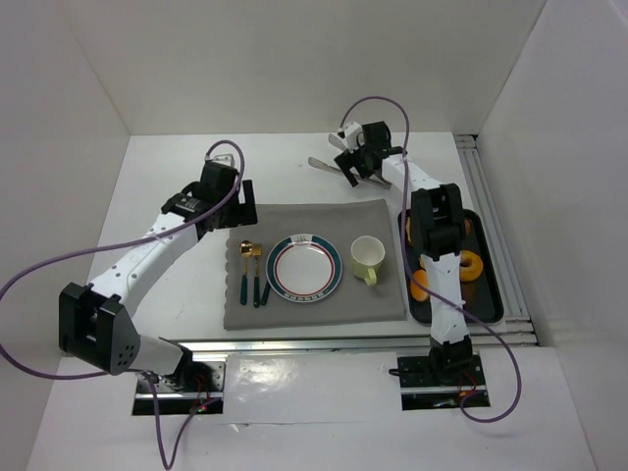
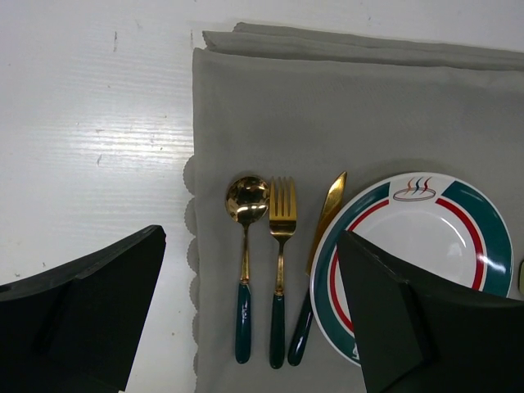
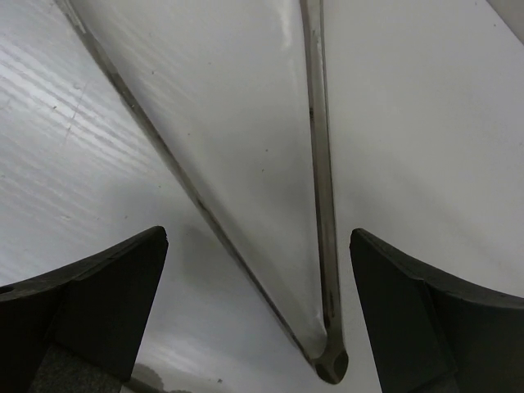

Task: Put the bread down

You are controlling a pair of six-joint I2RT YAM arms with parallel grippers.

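Right gripper (image 3: 258, 235) hung apart over the tongs (image 3: 326, 246), twelve o'clock of the plate (image 1: 304, 267); left gripper (image 1: 243, 204) apart too. An off-centre close could have skidded them away.

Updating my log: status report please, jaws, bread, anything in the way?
Left jaws open over cutlery. Right jaws open above tongs, no grip. Bread in tray, plate bare. Cup sits between tray and plate.

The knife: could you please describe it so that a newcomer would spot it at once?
Find the grey mat in the middle of the table. Left of the plate lie three gold, green-handled utensils. The knife lies nearest the plate, with a pointed blade, unlike the spoon and fork.
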